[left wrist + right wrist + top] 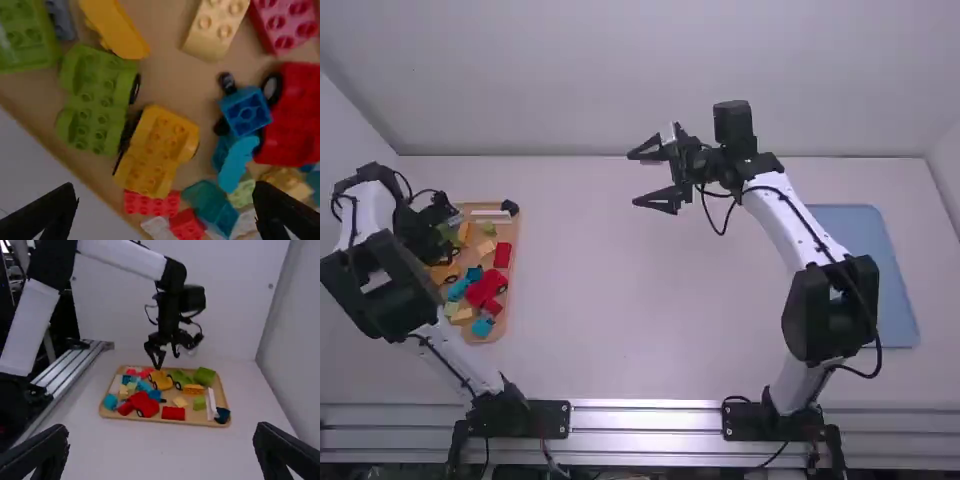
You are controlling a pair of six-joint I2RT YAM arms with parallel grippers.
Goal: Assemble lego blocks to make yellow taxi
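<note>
The right tool [633, 179] is holding its two fingers wide apart, and the desk [120, 450] is stretching out beyond them. On it, a wooden tray [150, 420] is carrying toy blocks. A red brick [173, 413] is lying near the front rim, just beside a red vehicle [144, 404]. Farther back, a yellow vehicle base [161, 380] is standing beside a green vehicle base [181, 378], and a green block [204, 376] is sitting near them. A white strip [212, 404] is lying beside a dark piece [222, 415]. Behind, the left tool [430, 230] is hanging near the tray's far side.
</note>
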